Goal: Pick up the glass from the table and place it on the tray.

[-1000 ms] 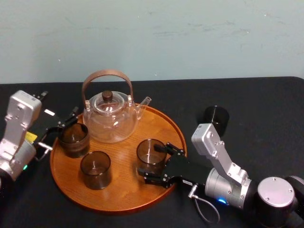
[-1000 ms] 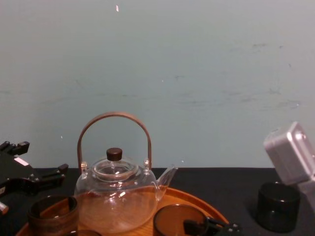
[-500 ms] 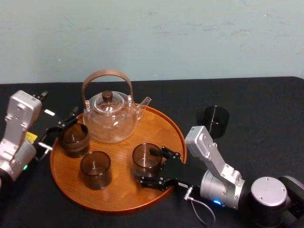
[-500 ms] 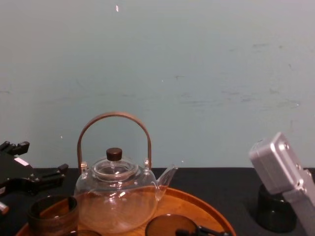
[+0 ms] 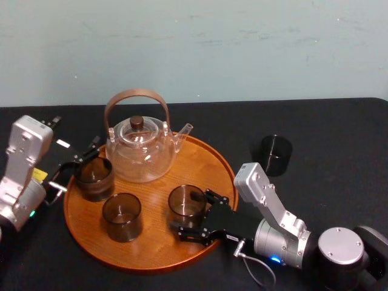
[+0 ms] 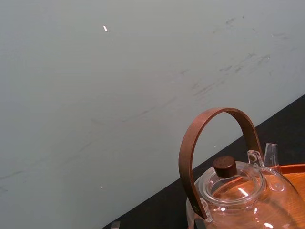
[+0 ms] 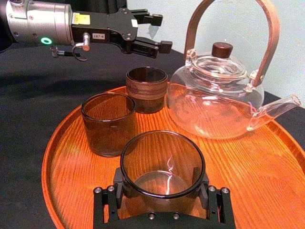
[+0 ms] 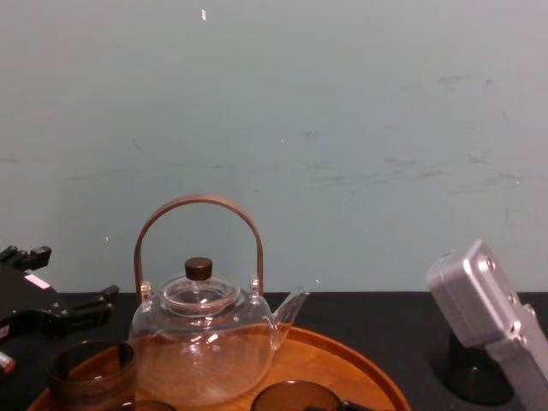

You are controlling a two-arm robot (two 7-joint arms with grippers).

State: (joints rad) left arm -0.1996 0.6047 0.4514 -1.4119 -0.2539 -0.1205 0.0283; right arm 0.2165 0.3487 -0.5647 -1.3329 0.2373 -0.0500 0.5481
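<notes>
Right tool (image 7: 160, 185) around glass (image 7: 162, 160) (base hidden)

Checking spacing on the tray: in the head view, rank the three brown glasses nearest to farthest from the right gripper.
1. Held glass, in the right gripper, at the tray's right front.
2. Plain glass, at the tray's left front.
3. Banded glass, far left, beside the left gripper.

White sticker (image 7: 98, 36) on black body of left gripper (image 7: 164, 32): dark print, roughly "167-4", digits uncertain. Yellow sticker (image 7: 82, 19) near it, beside silver wrist cuff (image 7: 38, 24): dark print too small to read.
</notes>
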